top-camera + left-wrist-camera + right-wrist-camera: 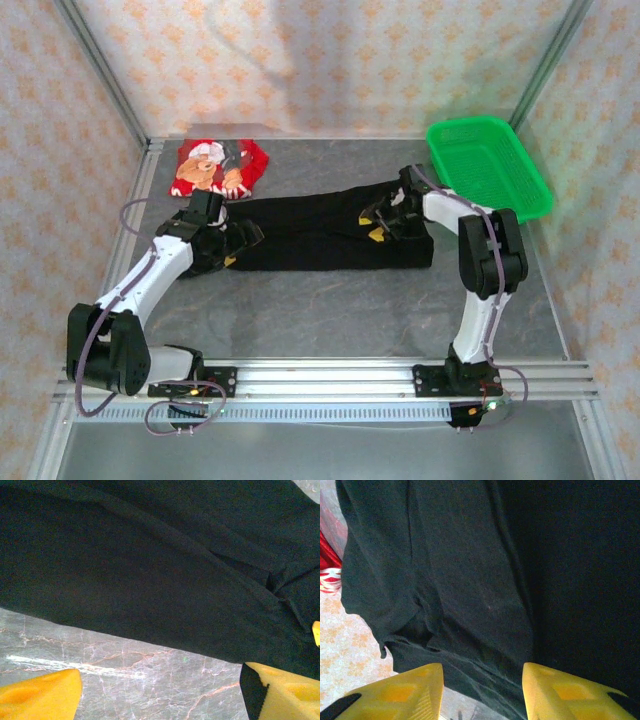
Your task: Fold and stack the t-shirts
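On table [350, 320]: black shirt [330, 232] in long strip, further folds due; red shirt [222, 167] behind, unstacked; left gripper [240, 246], right gripper [371, 227] jaws apart, empty.

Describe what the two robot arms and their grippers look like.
The left arm and right arm have white links, bulky black joints and a greyish-purple cable looped along each. Their black bases sit on a silver rail. The left gripper and right gripper each carry two wedge-shaped yellow fingers with black trim.
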Robot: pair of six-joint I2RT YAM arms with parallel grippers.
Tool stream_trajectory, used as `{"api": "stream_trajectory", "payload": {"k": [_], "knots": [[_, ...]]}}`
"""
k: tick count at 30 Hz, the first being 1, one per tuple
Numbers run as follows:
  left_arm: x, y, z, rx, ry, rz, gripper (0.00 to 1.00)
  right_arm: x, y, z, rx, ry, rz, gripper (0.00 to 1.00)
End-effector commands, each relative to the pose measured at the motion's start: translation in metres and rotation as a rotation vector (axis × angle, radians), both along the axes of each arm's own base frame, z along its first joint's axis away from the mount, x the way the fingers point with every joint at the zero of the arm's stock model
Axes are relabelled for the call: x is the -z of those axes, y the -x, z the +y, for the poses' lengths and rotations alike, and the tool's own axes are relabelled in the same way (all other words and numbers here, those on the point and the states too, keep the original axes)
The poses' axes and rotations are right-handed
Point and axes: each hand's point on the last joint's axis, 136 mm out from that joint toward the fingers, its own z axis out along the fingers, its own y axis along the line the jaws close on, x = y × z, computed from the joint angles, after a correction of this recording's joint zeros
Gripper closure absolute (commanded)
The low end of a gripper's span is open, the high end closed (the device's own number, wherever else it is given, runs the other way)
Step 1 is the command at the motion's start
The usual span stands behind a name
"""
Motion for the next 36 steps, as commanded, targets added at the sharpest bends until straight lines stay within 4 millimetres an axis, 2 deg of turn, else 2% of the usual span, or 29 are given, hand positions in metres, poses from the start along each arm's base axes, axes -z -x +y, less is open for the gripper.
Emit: {"api": "stream_trajectory", "payload": {"k": [1,4,11,18,22,27,32,34,36], "knots": [[-0.014,-0.009,0.003,-0.015,-0.025,-0.067,0.17,0.010,-0.009,-0.004,0.022,0.021,-0.017,0.55],[-0.024,-0.009,0.004,-0.013,-0.031,-0.102,0.17,0.018,-0.003,-0.005,0.005,0.043,0.015,0.55],[-0.054,-0.010,0.009,-0.012,-0.055,-0.199,0.16,0.022,0.008,-0.012,-0.008,0.091,0.038,0.55],[-0.057,-0.008,0.014,-0.012,-0.084,-0.199,0.17,0.019,-0.015,0.001,0.007,0.048,-0.014,0.56],[-0.053,-0.006,0.015,-0.008,-0.091,-0.185,0.17,0.015,-0.037,0.012,0.012,0.006,-0.052,0.59],[-0.045,-0.001,0.018,-0.011,-0.112,-0.163,0.17,0.007,-0.070,0.026,0.037,-0.062,-0.096,0.68],[-0.035,0.004,0.020,-0.011,-0.123,-0.137,0.17,-0.011,-0.117,0.053,0.087,-0.230,-0.158,0.65],[-0.031,0.006,0.022,-0.015,-0.129,-0.129,0.17,-0.023,-0.137,0.065,0.126,-0.325,-0.188,0.62],[-0.028,0.008,0.023,-0.018,-0.131,-0.122,0.17,-0.044,-0.158,0.074,0.172,-0.439,-0.234,0.58]]}}
